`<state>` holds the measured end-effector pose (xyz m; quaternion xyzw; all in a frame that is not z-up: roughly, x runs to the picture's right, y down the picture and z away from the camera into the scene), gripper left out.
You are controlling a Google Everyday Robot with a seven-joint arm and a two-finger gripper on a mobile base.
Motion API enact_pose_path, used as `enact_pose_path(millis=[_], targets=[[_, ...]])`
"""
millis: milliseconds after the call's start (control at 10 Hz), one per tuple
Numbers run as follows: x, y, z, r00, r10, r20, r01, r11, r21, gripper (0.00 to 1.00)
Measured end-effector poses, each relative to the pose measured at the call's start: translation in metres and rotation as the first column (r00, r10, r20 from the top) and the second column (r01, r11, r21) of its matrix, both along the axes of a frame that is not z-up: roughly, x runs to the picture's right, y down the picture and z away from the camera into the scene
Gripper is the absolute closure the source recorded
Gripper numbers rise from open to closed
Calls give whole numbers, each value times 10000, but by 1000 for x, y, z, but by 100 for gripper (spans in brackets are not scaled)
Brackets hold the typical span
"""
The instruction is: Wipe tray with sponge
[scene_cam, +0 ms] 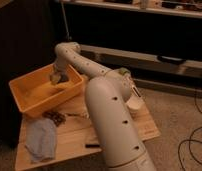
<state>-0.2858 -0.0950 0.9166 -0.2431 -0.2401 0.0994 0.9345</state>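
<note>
The yellow-orange tray (25, 98) sits on the left part of a wooden table. My arm reaches over its right rim from the front, bending down over it. My gripper (58, 78) is over the tray near its far right wall. It is shut on a small blue-grey block, the sponge (55, 80), which is held clear of the tray's floor. The arm hides part of the tray's right wall.
A pale blue cloth (41, 140) lies crumpled at the table's (74, 134) front left. A dark clump (55, 118) lies just in front of the tray. A flat black block (92, 145) lies near the front edge. Cables trail on the floor at right.
</note>
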Motion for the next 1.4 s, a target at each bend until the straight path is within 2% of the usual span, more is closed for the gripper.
enact_pose_path(millis=[200,400,600,1000,1200,1400], targets=[[-10,-7,-5,9999,-99,125,97,9999,128,100],[-27,-8,-24,9983,-393,430,380,9988,307,100],[-40,6,-38,9947,-736,715,703,9964,471,100],[-79,53,-82,9736,-1619,1610,1521,9858,719,100],[-84,66,-96,9637,-1863,1911,1747,9817,764,100],[-73,75,-99,9642,-1827,1921,1736,9828,632,100]])
